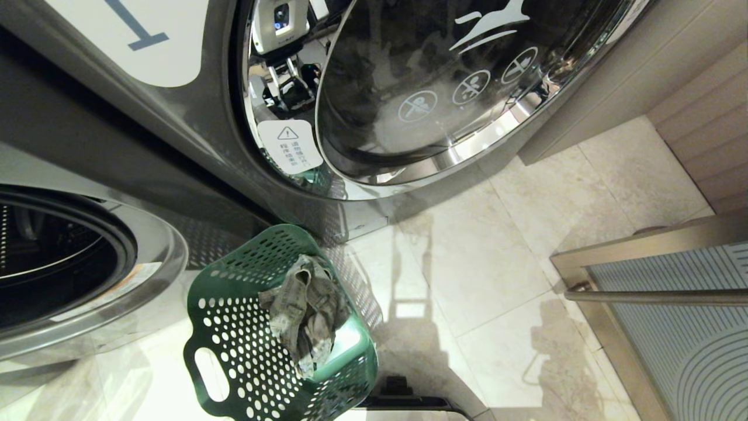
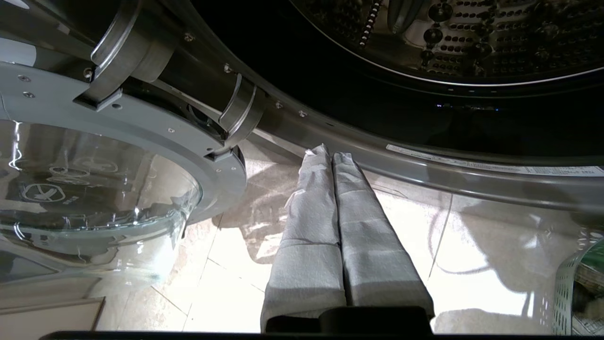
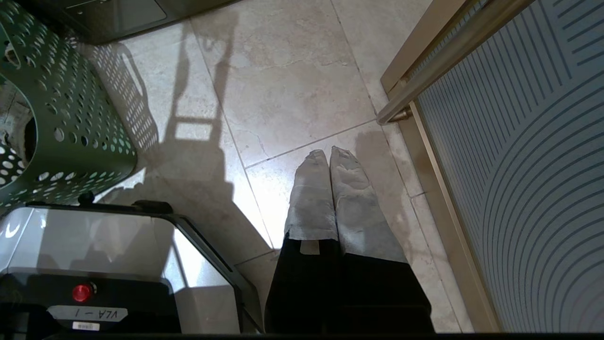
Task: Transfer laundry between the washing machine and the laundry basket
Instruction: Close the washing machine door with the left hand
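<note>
The laundry (image 1: pixel 304 310), a crumpled grey-beige bundle, lies inside the green perforated laundry basket (image 1: pixel 234 327), which stands on the tiled floor. Just left of it is the washing machine (image 1: pixel 87 280) with its round opening uncovered. In the left wrist view my left gripper (image 2: pixel 332 153) is shut and empty, its cloth-wrapped fingers (image 2: pixel 311 226) pressed together. It hangs over the floor just below the machine's front rim (image 2: pixel 424 165), with the drum (image 2: pixel 472 38) beyond. My right gripper (image 3: pixel 329 153) is shut and empty above bare tiles, beside the basket (image 3: pixel 71 118). Neither arm shows in the head view.
The washing machine's open door (image 2: pixel 94 189) hangs on its hinges beside my left gripper. A like machine marked "1" (image 1: pixel 134 35) with a chrome-rimmed glass door (image 1: pixel 438 88) fills the far side. A striped glass door with a metal bar (image 1: pixel 643 295) stands at the right. My base (image 3: pixel 94 264) is close to the basket.
</note>
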Controlling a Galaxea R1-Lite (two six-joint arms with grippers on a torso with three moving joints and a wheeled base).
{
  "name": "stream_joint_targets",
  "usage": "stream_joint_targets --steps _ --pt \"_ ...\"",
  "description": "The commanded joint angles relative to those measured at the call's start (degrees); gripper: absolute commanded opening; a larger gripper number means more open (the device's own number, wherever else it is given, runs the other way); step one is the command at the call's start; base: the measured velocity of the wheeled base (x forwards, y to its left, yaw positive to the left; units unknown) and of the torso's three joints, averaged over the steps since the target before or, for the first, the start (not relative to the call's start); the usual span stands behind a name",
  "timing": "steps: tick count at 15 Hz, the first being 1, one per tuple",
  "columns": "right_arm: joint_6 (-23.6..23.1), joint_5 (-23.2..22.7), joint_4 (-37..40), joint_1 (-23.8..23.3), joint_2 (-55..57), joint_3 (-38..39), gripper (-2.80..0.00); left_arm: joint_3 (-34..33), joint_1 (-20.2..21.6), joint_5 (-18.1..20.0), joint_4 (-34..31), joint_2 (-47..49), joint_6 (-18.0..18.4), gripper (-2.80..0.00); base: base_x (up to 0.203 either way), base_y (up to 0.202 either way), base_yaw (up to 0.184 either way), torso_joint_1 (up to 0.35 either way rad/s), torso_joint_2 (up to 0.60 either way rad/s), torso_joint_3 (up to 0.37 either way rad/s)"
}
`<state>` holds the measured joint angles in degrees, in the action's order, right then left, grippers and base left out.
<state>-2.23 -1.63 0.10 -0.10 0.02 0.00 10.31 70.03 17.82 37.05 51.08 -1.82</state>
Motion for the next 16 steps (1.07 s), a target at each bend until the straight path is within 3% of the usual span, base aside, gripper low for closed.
stream_joint_targets --steps 1,16 --pt "0.03 -0.04 -0.01 0.01 -0.02 0.00 -2.80 -0.74 0.01 0.11 0.31 0.16 0.06 -2.80 0.000 0.000 0.000 0.003 0.00 0.081" --pt "-0.05 -0.04 -0.01 0.01 -0.02 0.00 -2.80 0.91 2.73 -0.21 1.70 2.41 -0.26 -2.80 0.000 0.000 0.000 0.000 0.00 0.193"
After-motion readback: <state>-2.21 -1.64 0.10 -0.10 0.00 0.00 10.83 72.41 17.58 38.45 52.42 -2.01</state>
